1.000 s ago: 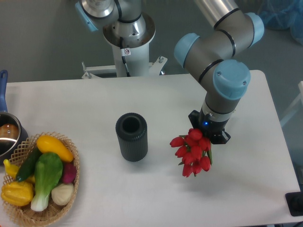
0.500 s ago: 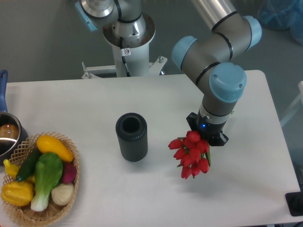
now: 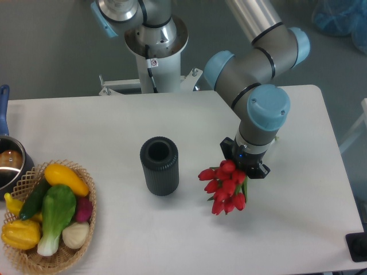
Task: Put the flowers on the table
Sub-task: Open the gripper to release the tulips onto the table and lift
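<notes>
Claw [image 3: 245,167] gripped red tulip bunch [image 3: 225,185] above worktop [image 3: 114,126], right of dark vase [image 3: 159,165]; advised: lower gently, release flat.

The arm reaches down over the right half of the table, wrist pointing downward, its gripper [image 3: 243,167] closed around the stems of the flowers [image 3: 224,186].

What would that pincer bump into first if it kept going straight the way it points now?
It points downward, so the pincer would probably press the flowers it carries onto the white table first. Height above the table is hard to judge from this view.
</notes>
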You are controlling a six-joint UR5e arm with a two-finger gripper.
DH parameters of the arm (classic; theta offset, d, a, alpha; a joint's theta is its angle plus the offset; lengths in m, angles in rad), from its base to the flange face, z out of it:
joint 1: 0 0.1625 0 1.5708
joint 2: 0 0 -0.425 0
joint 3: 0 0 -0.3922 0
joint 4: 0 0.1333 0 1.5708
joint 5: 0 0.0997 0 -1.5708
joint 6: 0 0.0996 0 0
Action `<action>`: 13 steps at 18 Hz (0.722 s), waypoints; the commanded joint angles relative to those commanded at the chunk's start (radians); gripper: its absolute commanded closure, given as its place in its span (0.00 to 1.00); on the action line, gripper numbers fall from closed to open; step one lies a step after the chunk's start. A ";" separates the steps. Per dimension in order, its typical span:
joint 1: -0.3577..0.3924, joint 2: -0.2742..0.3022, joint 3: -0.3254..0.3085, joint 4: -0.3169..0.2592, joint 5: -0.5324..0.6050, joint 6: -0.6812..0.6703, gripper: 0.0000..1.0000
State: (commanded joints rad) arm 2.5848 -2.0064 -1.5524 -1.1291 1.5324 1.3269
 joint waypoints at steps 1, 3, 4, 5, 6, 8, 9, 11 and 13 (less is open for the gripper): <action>0.000 0.003 0.000 0.000 0.000 0.000 0.00; 0.002 0.003 0.000 0.000 0.000 0.002 0.00; 0.006 0.006 0.000 0.002 -0.002 0.006 0.00; 0.011 0.008 0.005 0.005 -0.002 0.012 0.00; 0.014 0.008 0.014 0.006 0.002 0.006 0.00; 0.040 0.012 0.017 0.017 -0.002 0.014 0.00; 0.057 0.024 0.018 0.020 -0.003 0.015 0.00; 0.083 0.032 0.032 0.044 -0.008 0.017 0.00; 0.094 0.035 0.034 0.049 -0.008 0.034 0.00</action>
State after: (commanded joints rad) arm 2.6783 -1.9712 -1.5186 -1.0799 1.5248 1.3605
